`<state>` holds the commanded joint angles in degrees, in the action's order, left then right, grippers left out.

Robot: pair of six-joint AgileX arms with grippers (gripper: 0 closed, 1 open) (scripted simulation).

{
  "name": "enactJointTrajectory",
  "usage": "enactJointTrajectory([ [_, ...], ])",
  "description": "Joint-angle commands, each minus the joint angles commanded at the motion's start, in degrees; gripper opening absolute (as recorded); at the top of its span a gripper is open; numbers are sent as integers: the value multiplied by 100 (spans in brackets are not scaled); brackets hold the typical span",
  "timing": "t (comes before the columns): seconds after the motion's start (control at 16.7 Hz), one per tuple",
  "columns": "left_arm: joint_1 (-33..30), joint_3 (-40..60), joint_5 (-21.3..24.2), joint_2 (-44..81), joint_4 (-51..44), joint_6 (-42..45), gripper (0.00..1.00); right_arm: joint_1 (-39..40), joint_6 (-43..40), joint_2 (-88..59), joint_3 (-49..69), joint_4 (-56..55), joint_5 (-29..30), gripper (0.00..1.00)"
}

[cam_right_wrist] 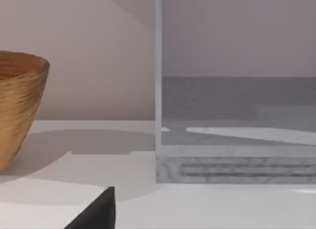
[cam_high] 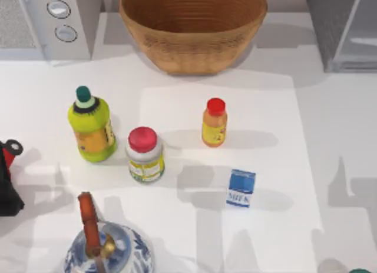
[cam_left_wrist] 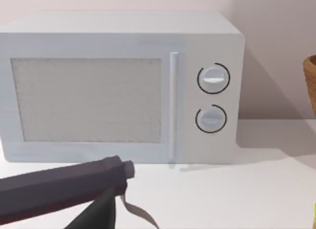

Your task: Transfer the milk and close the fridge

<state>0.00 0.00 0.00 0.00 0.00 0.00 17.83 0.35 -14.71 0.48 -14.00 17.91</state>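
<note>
Top view: milk carton [cam_high: 241, 189] upright, lower centre-right of frame, blue top, white band lettered MILK, untouched. Orange bottle [cam_high: 214, 122] near, above it; red-lidded jar [cam_high: 144, 155] to its left. Risk: careless reach tips either, or light carton topples. Fridge [cam_high: 343, 27] upper right corner, door open.

Left wrist view: left gripper [cam_left_wrist: 106, 189] low in frame, facing microwave [cam_left_wrist: 118, 86]; claw spread or pressed, cannot tell.

Right wrist view: fridge interior at right, basket [cam_right_wrist: 19, 100] at left. Right gripper [cam_right_wrist: 98, 211] dark tip at bottom edge; claw state cannot tell. Risk: carton clips door edge going in.

Dark grey angular tool [cam_left_wrist: 106, 209] parts.
</note>
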Motion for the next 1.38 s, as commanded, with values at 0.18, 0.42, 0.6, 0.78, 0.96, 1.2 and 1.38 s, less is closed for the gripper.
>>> enactJointTrajectory([
  [0.18, 0, 0, 0, 0, 0, 0, 100, 1071, 22, -904, 27, -856, 1076, 100],
  [0.42, 0, 0, 0, 0, 0, 0, 100, 2422, 48, -2042, 61, -1937, 2436, 100],
  [0.6, 0, 0, 0, 0, 0, 0, 100, 3168, 62, -2656, 80, -2521, 3185, 100],
  [0.78, 0, 0, 0, 0, 0, 0, 100, 3504, 69, -2925, 89, -2776, 3521, 100],
  [0.96, 0, 0, 0, 0, 0, 0, 100, 3510, 69, -2930, 90, -2780, 3527, 100],
  [1.2, 0, 0, 0, 0, 0, 0, 100, 3587, 89, -3104, 166, -2878, 3569, 100],
  [1.38, 0, 0, 0, 0, 0, 0, 100, 3895, 129, -3817, 499, -3278, 3855, 100],
])
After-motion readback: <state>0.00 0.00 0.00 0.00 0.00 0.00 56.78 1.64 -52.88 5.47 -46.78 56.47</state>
